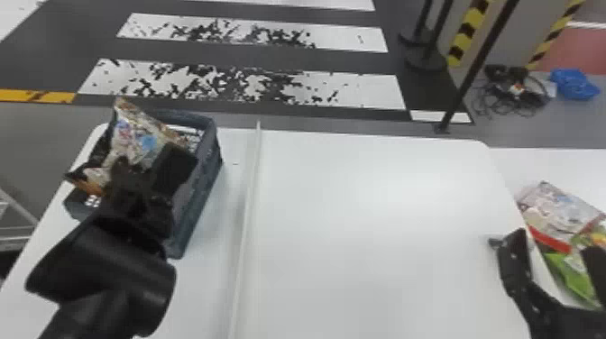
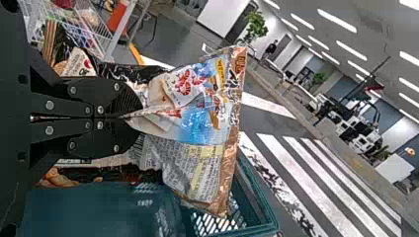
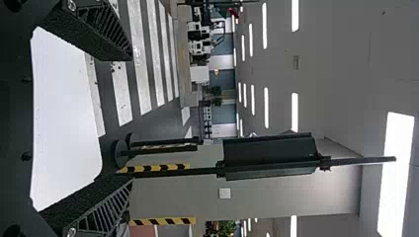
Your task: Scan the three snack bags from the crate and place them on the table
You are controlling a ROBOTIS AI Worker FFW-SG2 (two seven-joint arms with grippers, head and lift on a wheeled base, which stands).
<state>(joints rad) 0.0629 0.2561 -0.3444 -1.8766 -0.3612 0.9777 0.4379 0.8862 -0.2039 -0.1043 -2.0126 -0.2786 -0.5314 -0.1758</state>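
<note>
The right gripper (image 1: 554,244) is by the table's right edge in the head view; in the right wrist view its two fingers stand wide apart, with nothing between them. The left gripper (image 1: 146,170) is above the crate (image 1: 196,203), and in the left wrist view its fingers are pressed on the lower part of a snack bag (image 2: 197,108).

This bag stands up out of the crate. In the head view it is a pale, crumpled shape with a blue spot. The left wrist view gives more: shiny film with folds, red marks, a light blue part, a panel of small print, and a brown band down the right edge. Another orange-brown packet (image 1: 88,182) is in the left gripper with the bag.

The white table (image 1: 383,203) carries the crate on its left side. Beside its right edge, the head view has a pale packet with red edge (image 1: 557,212) and a green packet (image 1: 570,275). Farther, there is striped floor (image 1: 243,85).
</note>
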